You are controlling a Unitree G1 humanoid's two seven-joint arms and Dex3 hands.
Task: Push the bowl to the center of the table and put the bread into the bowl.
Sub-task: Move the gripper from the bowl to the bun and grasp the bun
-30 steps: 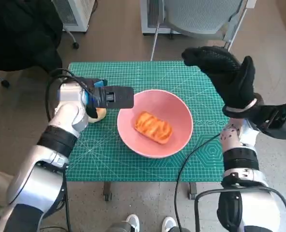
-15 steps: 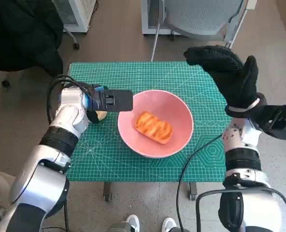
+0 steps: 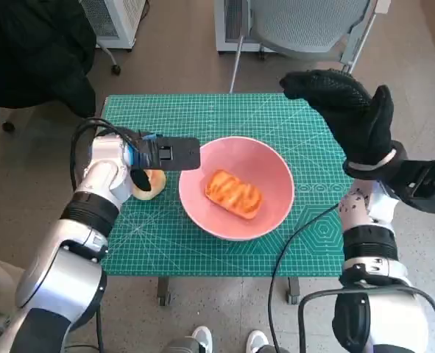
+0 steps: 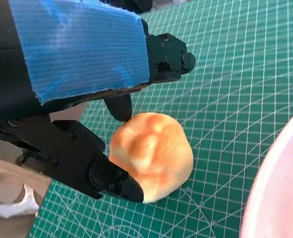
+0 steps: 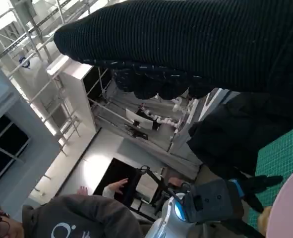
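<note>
My left hand (image 3: 145, 163) sits over a round bread roll (image 4: 152, 154) on the green mat (image 3: 202, 110), just left of the pink bowl (image 3: 276, 173). Fingers (image 4: 111, 178) straddle the roll, touching or near it; can't tell if it's actually gripped. Bowl is about mid-counter with a glazed loaf (image 3: 234, 193) in it. My right hand (image 3: 349, 118) hovers raised past the bowl's right side, fingers apart, holding nothing.

Risk, my read: roll is soft and round. A loose grip lets it roll away or squash, and a low lift clips the rim and shoves the bowl off centre.

Versus 1 s ago: more of the roll shows below my left hand; bowl unmoved.
</note>
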